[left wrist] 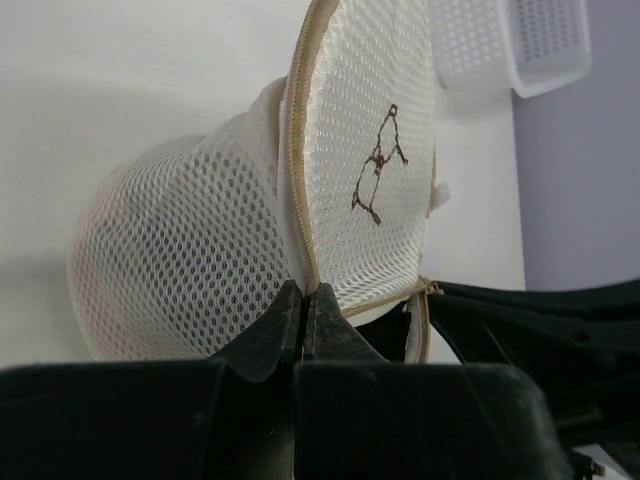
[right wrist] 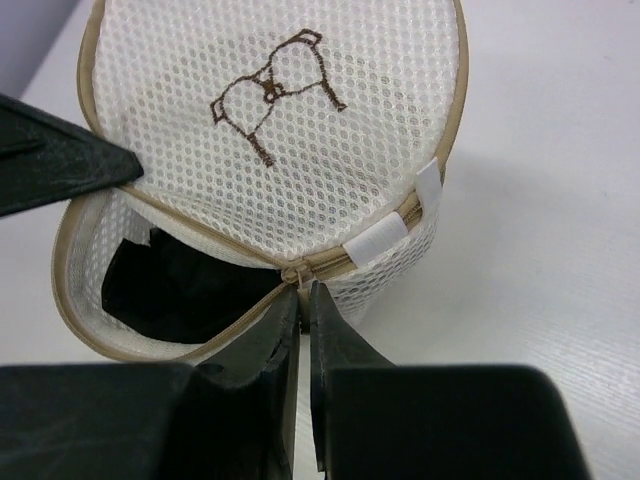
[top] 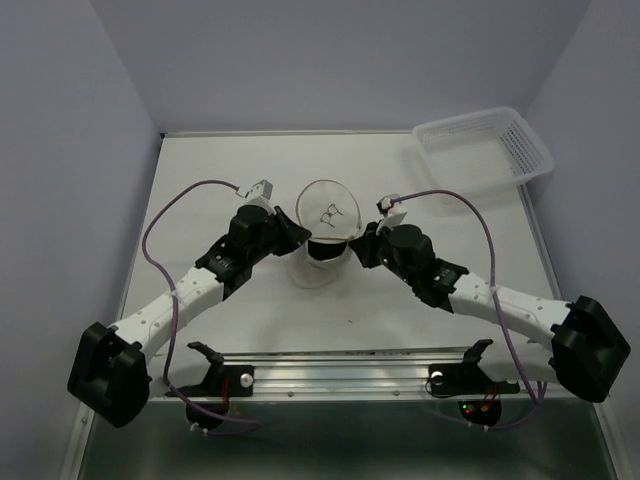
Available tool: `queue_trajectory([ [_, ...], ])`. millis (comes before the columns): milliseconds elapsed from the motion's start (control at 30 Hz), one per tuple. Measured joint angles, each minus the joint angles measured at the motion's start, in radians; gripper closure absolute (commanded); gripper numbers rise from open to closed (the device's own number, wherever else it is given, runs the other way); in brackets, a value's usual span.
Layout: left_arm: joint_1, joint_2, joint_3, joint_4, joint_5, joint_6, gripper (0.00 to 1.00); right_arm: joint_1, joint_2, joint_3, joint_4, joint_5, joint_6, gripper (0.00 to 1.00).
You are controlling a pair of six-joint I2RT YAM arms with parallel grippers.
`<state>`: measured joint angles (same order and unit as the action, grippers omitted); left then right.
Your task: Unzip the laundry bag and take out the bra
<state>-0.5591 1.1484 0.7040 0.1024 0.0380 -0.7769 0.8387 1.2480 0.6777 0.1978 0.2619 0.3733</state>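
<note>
Left pincer (left wrist: 303, 297) tight on laundry bag (left wrist: 180, 250)

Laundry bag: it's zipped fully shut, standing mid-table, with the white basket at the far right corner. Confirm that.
Wrong on one point: the laundry bag is not zipped fully shut but partly unzipped. The right wrist view shows its lid lifted and a dark item inside. The rest stands, the white basket at the far right corner included.
</note>
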Motion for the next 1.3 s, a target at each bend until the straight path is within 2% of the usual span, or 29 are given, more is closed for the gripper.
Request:
queue_trajectory([
  [200,0.053,-0.068,0.000,0.012,0.149,0.076,1.00,-0.084,-0.076,-0.018,0.027,-0.150,0.044,0.99],
  [500,0.097,-0.092,-0.011,-0.019,0.201,0.111,1.00,-0.111,-0.029,-0.017,0.053,-0.323,0.037,0.99],
  [800,0.130,0.052,0.002,0.021,0.156,0.129,1.00,-0.034,0.104,0.021,0.045,-0.278,-0.011,0.99],
  [967,0.130,0.062,0.014,0.033,0.122,0.150,1.00,-0.019,0.160,0.093,-0.012,-0.217,-0.021,0.99],
  [1000,0.131,0.062,0.021,0.039,0.114,0.158,0.93,-0.019,0.166,0.109,-0.023,-0.209,-0.022,0.99],
  [1067,0.134,0.061,0.035,0.047,0.099,0.173,0.70,-0.019,0.179,0.153,-0.053,-0.189,-0.021,0.99],
  [1100,0.136,0.060,0.039,0.051,0.094,0.173,0.55,-0.019,0.182,0.164,-0.060,-0.185,-0.021,0.99],
  [1133,0.137,0.058,0.045,0.054,0.080,0.176,0.29,-0.019,0.185,0.176,-0.066,-0.180,-0.019,0.99],
  [1167,0.139,0.053,0.047,0.055,0.066,0.182,0.18,-0.018,0.187,0.185,-0.078,-0.174,-0.018,0.99],
  [1200,0.143,0.048,0.050,0.055,0.051,0.175,0.03,-0.018,0.189,0.193,-0.101,-0.164,-0.014,0.99],
  [1300,0.143,0.012,0.051,0.039,-0.022,0.165,0.01,-0.013,0.211,0.212,-0.152,-0.153,-0.002,0.99],
])
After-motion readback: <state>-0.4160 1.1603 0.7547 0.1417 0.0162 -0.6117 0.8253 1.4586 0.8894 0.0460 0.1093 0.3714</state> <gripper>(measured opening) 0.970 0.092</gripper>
